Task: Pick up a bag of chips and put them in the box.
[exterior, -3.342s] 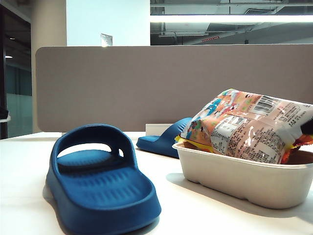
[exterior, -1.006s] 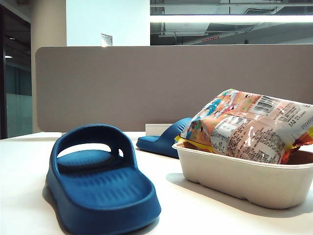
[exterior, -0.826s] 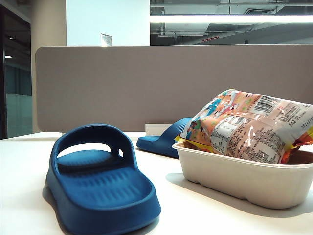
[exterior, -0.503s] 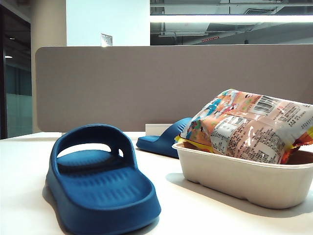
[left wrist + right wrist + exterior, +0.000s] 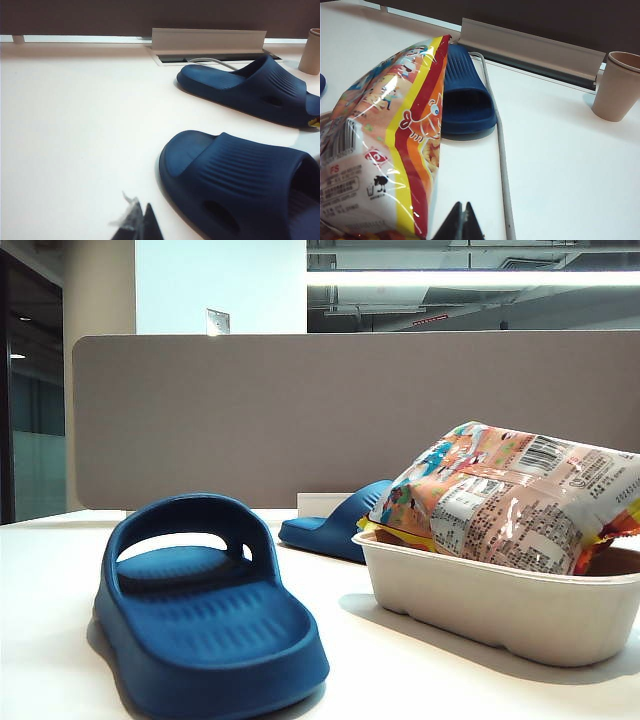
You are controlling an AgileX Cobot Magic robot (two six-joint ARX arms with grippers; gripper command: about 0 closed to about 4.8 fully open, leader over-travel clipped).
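Left hand sits low over the white table, its dark fingertips pressed together with nothing between them. Just ahead of it lies a blue slipper, and a second blue slipper rests farther off near the grey partition. Right hand has its tips together too, empty, hovering just beside the bag of chips. A grey cable runs along the table next to it, with a beige paper cup standing well apart near the back rail. From the exterior camera, neither hand shows; the bag of chips lies tilted in the beige box, bulging well above its rim, on the table's right side.
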